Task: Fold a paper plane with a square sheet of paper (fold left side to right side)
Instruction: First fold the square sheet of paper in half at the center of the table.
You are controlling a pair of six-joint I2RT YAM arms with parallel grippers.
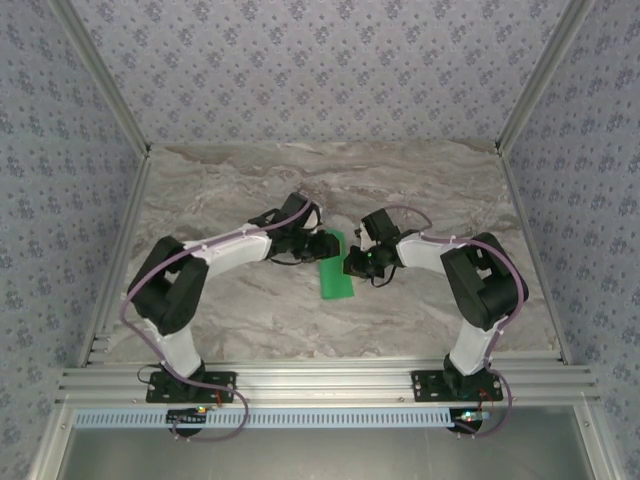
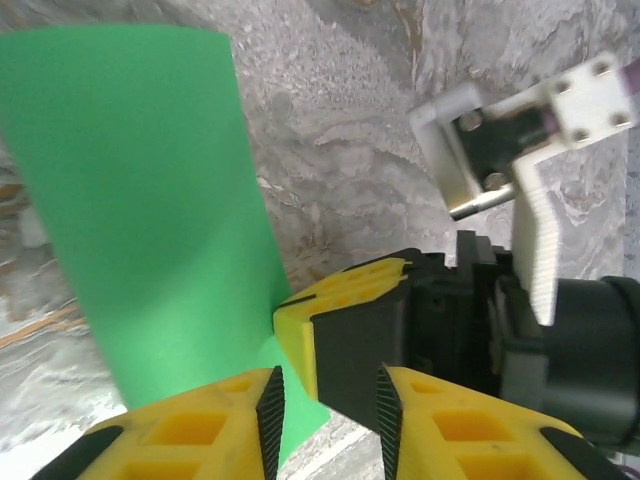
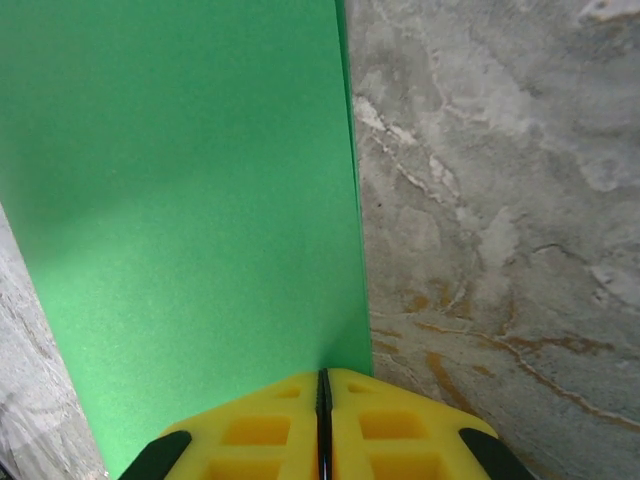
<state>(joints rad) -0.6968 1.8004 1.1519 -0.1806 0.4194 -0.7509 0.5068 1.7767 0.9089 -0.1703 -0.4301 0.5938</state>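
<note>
Left gripper (image 2: pixel 326 405): holding its yellow fingers (image 2: pixel 200 435) slightly apart, ribbed black pads facing across a narrow gap, nothing being squeezed flat between them.
Paper at the left fingers: sheet of paper (image 2: pixel 140 200) showing its low corner through that gap, lying on the table below, then spreading up and away to the left as a broad green band.
Right gripper (image 3: pixel 322 385): pressing its two yellow fingers tight together, the seam showing as one thin dark line.
Paper at the right fingers: running out from under the closed tips and stretching away ahead, the seam sitting just inside the sheet's right edge; pinching it or merely resting on it, impossible to tell.
Gripper to gripper: closed tip of the right gripper (image 2: pixel 315 305), seen from the left wrist, sitting just beyond the left gripper's gap and touching the green edge there.
Sheet from above: sheet of paper (image 1: pixel 338 278) lying as a narrow strip, longer than wide, on the table (image 1: pixel 420 190); left gripper (image 1: pixel 325 245) sitting at its upper left corner, right gripper (image 1: pixel 350 264) at its right edge about halfway down.
Sheet's right side: showing a second thin edge near the far end in the right wrist view, one layer lying over another.
Table: showing grey-brown marbling on both sides of the strip.
Arms: bending inward from their bases, meeting over the middle of the table.
</note>
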